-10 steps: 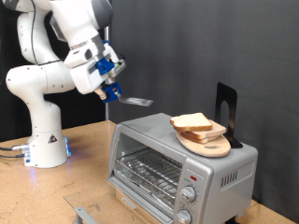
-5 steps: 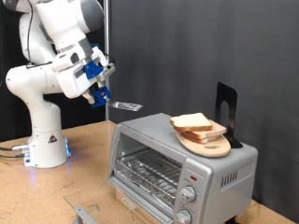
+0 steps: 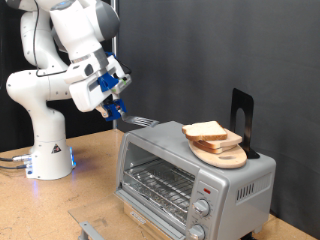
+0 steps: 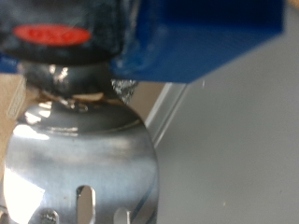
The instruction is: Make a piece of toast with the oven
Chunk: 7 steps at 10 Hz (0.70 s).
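While a slotted metal spatula (image 3: 140, 122) is clamped between the fingers of the gripper (image 3: 115, 108), its blade is held level just above the oven (image 3: 190, 170) roof, at the end nearer the robot base, seemingly so it can be slid under bread. The two slices of toast (image 3: 208, 131) are kept on a wooden board (image 3: 222, 152) on the oven's roof, towards the counter's far edge.

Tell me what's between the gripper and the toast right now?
In the exterior view, only the spatula held in the gripper and bare oven top separate it from the toast, which sits on a wooden board.
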Available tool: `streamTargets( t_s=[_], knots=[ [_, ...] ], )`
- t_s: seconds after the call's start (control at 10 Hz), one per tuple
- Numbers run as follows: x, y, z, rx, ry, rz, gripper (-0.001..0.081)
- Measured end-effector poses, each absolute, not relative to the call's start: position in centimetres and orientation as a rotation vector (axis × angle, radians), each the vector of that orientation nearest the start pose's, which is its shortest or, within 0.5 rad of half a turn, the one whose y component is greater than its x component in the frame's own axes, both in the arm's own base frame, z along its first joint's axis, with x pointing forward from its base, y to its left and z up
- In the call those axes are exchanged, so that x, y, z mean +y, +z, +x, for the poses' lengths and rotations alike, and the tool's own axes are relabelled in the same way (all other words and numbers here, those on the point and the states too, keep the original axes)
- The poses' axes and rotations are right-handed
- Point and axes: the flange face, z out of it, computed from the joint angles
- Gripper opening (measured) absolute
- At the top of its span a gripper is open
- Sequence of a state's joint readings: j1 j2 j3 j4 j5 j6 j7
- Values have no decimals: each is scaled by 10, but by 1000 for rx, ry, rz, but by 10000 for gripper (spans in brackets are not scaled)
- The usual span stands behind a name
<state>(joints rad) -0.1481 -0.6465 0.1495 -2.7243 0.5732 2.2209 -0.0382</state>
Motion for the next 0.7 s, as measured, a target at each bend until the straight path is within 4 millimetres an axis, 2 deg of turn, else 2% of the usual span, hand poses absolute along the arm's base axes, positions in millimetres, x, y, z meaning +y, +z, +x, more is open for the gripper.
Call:
streamTargets(
  t_s=[0.3, 0.7],
  knots=[
    [36, 418, 374, 402, -245, -2720, 498],
    [56, 406, 384, 392, -227, -2744, 498]
  ],
)
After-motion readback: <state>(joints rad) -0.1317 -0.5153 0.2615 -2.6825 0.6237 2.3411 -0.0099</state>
